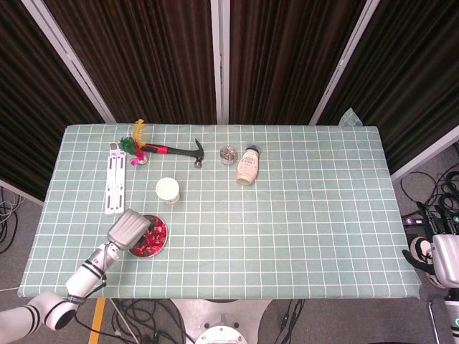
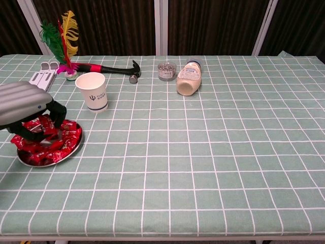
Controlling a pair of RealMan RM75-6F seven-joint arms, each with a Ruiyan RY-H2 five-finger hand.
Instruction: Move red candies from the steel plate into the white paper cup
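Left hand (image 2: 28, 109) curls its fingers around red candies (image 2: 48, 142) above the steel plate (image 2: 71, 151); right hand (image 1: 437, 259) is cut off, its state unclear.

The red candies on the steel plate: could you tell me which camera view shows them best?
The chest view: the red candies appear large, with separate wrappers visible beneath the left hand. In the head view they are a small red patch on the steel plate, partly covered by that hand.

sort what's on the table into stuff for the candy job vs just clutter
For the job: red candies, steel plate, white paper cup, left hand over the plate.

Just lying about: hammer, feather shuttlecock, white folding stand, tipped bottle, small jar.
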